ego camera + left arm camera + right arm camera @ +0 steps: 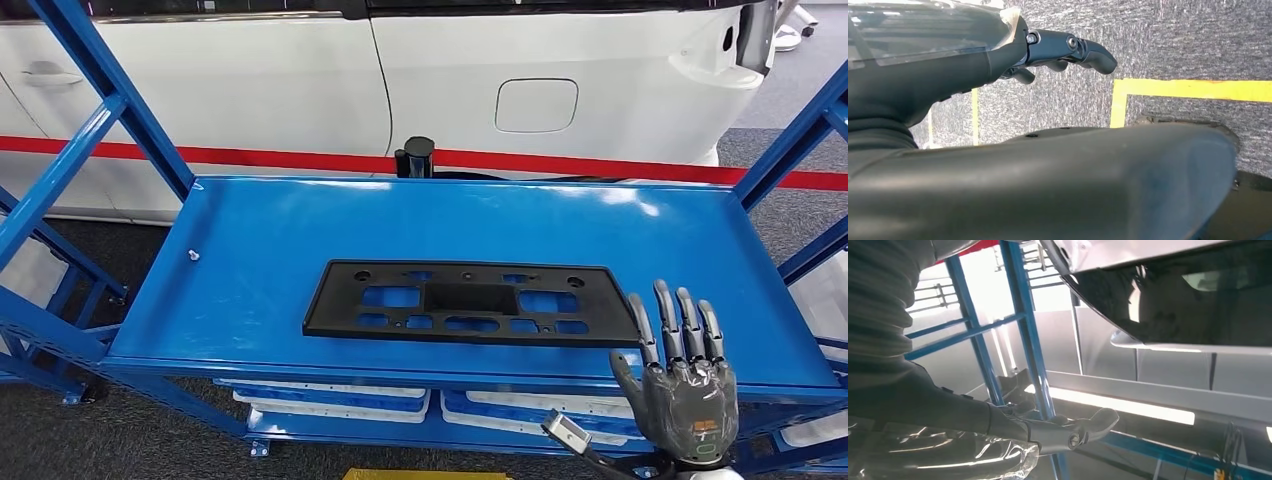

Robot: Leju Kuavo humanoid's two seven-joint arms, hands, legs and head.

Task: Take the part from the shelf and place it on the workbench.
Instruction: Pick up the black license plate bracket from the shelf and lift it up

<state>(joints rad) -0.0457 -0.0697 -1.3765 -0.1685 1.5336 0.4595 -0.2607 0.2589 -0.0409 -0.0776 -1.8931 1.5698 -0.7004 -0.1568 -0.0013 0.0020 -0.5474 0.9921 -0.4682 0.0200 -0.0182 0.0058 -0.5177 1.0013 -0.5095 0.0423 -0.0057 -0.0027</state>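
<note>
Right hand nearest the part's right end

Plainly, the black part [470,302] is seen lying flat on the blue shelf [250,230], near its front edge, with its long axis running left to right across the head view. The right hand [685,385] is raised just before the shelf's front edge, beside the part's right end; its fingers [686,322] are held straight and spread, and nothing is gripped. A little of the part's right corner is overlapped by the fingertips in the picture, but whether it is touched cannot be told. The left hand [1063,50] is seen in its wrist view hanging over grey carpet with a yellow floor line [1193,89]; its fingers are held open, nearly straight, and nothing is held. The right hand is therefore judged the nearer, and the part lies forward and to the left of its fingers. A white car [480,80] stands behind the shelf.
</note>
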